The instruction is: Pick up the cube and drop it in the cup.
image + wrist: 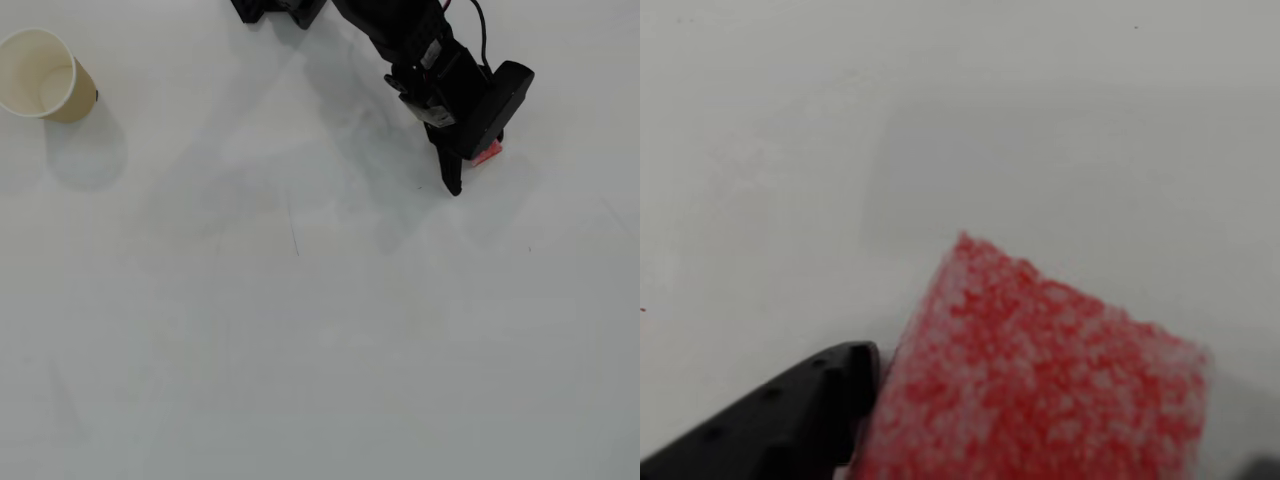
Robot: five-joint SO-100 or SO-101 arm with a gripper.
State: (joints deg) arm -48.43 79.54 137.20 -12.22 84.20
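The red cube [1040,380], speckled white, fills the lower middle of the wrist view and rests on the white table. One black finger [790,420] touches its left side. A dark sliver at the lower right corner stands a little apart from the cube's right side. In the overhead view my gripper [472,168] is at the upper right, pointing down the picture, and only a corner of the cube [487,153] shows beside it. The cream-white cup [40,72] stands upright at the far upper left, far from the gripper.
The arm's black base [280,10] is at the top edge of the overhead view. The white table [320,330] spreads below and between the gripper and the cup.
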